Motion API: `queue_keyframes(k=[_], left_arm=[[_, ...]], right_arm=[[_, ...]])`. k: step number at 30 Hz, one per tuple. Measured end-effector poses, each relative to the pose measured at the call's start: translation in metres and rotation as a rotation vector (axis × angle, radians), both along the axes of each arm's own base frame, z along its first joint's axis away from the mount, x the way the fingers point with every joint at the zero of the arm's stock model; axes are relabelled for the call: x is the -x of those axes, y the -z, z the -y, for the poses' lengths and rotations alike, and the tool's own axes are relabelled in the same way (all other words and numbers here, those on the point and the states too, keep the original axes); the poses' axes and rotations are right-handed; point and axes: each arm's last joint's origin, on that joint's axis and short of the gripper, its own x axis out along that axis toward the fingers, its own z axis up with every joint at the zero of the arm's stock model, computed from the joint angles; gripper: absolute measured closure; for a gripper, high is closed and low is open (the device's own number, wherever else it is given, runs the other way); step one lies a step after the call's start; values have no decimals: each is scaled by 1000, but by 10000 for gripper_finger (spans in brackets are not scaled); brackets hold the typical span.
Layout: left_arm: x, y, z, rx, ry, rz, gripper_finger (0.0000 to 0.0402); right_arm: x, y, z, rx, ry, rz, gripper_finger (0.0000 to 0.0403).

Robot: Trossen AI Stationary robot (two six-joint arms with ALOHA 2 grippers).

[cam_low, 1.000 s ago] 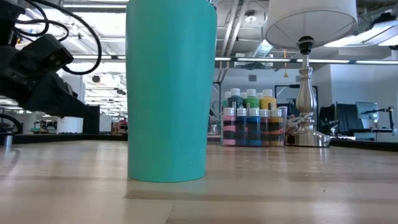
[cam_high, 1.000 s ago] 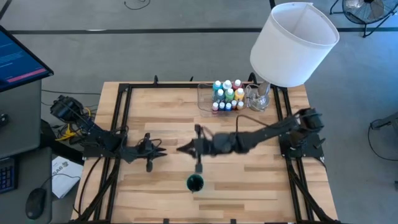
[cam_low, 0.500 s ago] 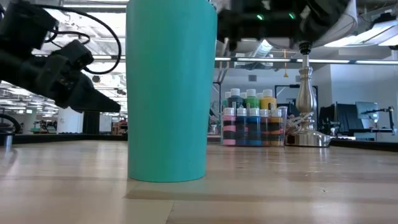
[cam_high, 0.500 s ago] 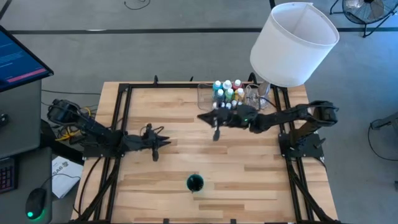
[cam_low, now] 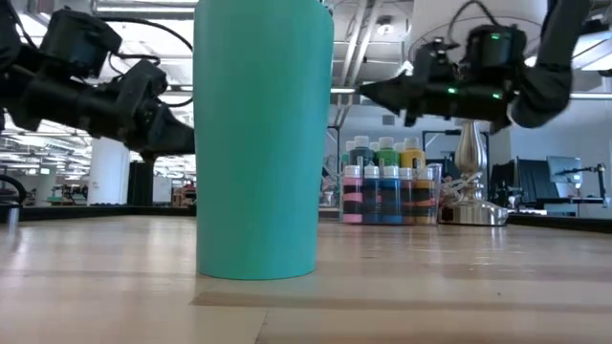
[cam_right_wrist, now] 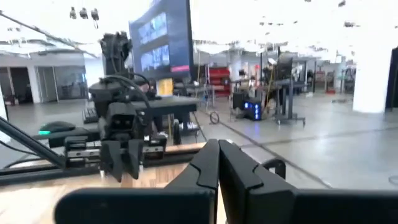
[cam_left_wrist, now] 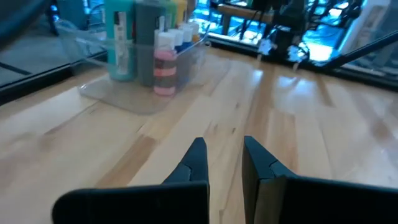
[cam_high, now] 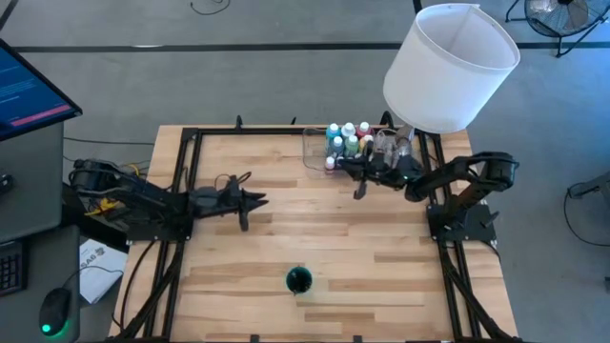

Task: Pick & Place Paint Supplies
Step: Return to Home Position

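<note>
The paint supplies (cam_high: 348,143) are white-capped bottles of several colours. They stand upright in a clear tray (cam_high: 311,152) at the table's far right, and also show in the low view (cam_low: 387,182) and the left wrist view (cam_left_wrist: 155,50). My right gripper (cam_high: 335,163) is shut and empty. It hangs in the air by the tray's near left corner, higher than the bottle caps (cam_low: 360,91), and points toward the table's left. My left gripper (cam_high: 259,200) hovers left of the table's middle, pointing right. Its fingers (cam_left_wrist: 222,146) are close together with nothing between them.
A tall teal cup (cam_high: 299,280) stands near the front edge at the middle and fills much of the low view (cam_low: 263,134). A lamp with a big white shade (cam_high: 448,67) and a metal foot (cam_low: 469,205) stands just right of the tray. Bare wood lies between the arms.
My right gripper has swept from the table's middle toward the far right, to just beside the tray of bottles, and stays shut. My left gripper has swung toward the far edge and now points straight to the right. The bottles and the cup have not moved.
</note>
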Motion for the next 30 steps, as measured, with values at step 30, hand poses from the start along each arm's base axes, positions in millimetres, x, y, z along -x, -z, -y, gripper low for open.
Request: queue_keyframes(k=[30], left_arm=[[-15,-18,-12,79,-42,96,402]], right_arm=[[89,14,-38,13,144,-42,403]])
